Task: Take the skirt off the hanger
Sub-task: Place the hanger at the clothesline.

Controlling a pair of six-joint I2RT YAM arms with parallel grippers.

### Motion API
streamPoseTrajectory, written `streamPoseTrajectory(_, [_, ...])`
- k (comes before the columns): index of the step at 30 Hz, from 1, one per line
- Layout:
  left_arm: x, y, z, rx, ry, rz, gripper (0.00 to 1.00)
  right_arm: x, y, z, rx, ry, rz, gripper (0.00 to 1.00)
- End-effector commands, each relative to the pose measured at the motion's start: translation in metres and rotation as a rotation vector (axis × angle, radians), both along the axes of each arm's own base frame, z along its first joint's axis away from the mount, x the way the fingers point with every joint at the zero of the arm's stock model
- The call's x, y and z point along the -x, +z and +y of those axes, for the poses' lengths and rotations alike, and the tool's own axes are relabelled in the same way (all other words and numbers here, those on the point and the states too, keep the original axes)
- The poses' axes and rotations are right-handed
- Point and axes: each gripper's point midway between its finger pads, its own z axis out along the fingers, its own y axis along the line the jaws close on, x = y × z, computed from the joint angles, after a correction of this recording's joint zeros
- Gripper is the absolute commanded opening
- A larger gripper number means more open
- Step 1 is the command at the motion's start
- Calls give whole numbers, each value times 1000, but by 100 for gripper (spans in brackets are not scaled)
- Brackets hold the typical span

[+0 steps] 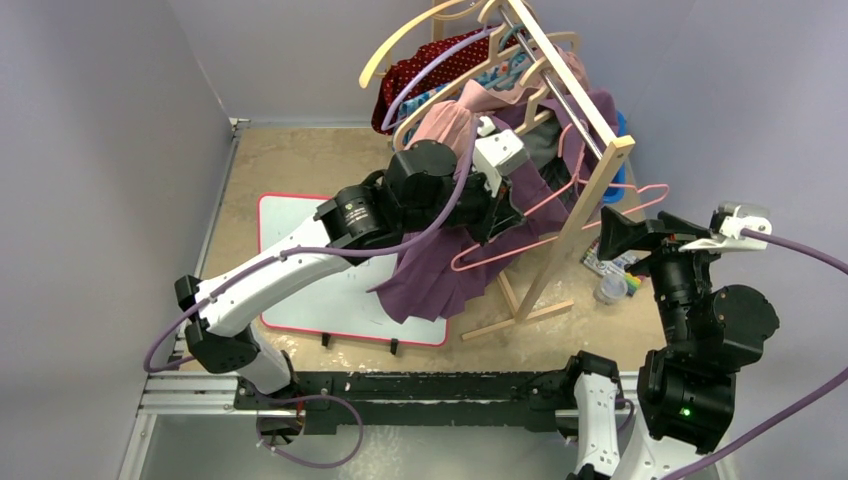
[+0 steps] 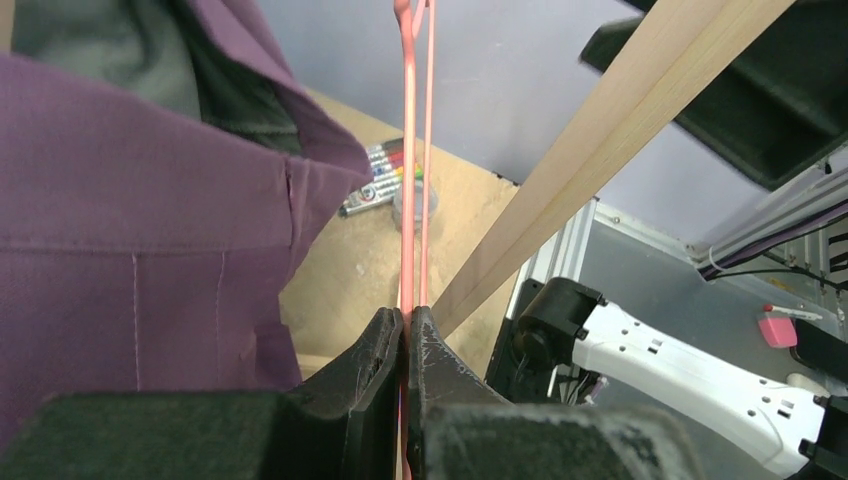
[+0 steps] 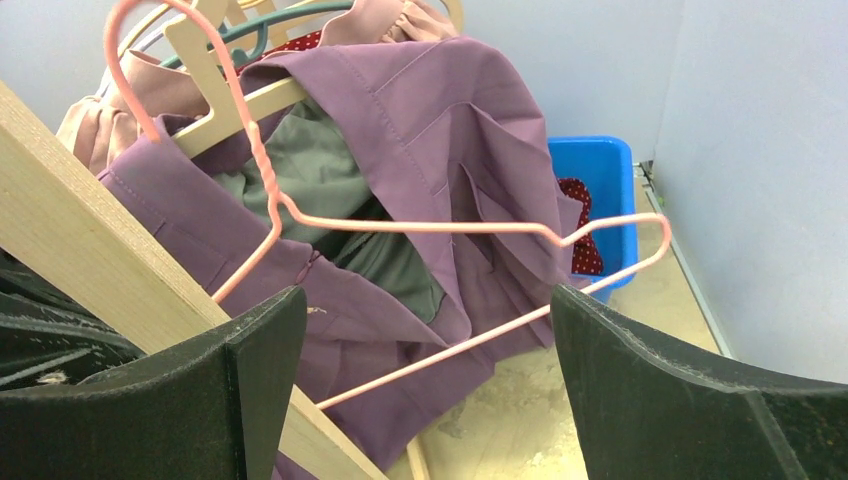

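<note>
The purple skirt hangs from the rack in loose folds, its grey lining showing. A pink wire hanger lies across its front; in the right wrist view the hanger shows its hook, twisted neck and bottom bar against the cloth. My left gripper is shut on the pink wire, pinched between its tips, with the skirt to their left. My right gripper stands open near the hanger's right end, the bottom bar crossing between its fingers without touching.
A wooden rack carries other garments and hangers, and its slanted post passes just beside my right gripper's left finger. A blue bin stands behind the skirt. Markers and a small cup lie right; a whiteboard lies left.
</note>
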Motion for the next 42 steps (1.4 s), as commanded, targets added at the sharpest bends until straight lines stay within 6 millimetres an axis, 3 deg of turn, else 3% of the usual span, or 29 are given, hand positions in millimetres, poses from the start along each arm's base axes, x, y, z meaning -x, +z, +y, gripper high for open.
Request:
streamPoseTrajectory(1, [2, 63, -2, 138, -6, -115, 0, 4, 16, -1, 21, -9, -43, 92])
streamPoseTrajectory(14, [6, 95, -14, 189, -21, -173, 0, 8, 19, 5, 19, 15, -63, 92])
streamPoseTrajectory(24, [12, 101, -8, 185, -20, -186, 0, 5, 19, 5, 19, 22, -65, 92])
streamPoseTrajectory(28, [14, 94, -6, 148, -29, -191, 0, -2, 17, 3, -5, 18, -61, 92])
streamPoseTrajectory(31, [13, 89, -4, 129, -21, -187, 0, -14, 30, -5, 39, 1, -96, 90])
streamPoseTrajectory(35, [11, 86, -4, 118, -10, -184, 0, -55, 18, -18, 121, 29, 55, 87])
streamPoseTrajectory(37, [11, 85, -4, 112, -9, -185, 0, -67, 27, -24, 196, 33, 41, 82])
streamPoseTrajectory(39, [10, 84, -4, 110, -8, -187, 0, -73, 36, -8, 320, 147, -34, 74])
streamPoseTrajectory(42, [11, 86, -5, 116, -10, -188, 0, -71, 39, 4, 469, 208, -150, 71])
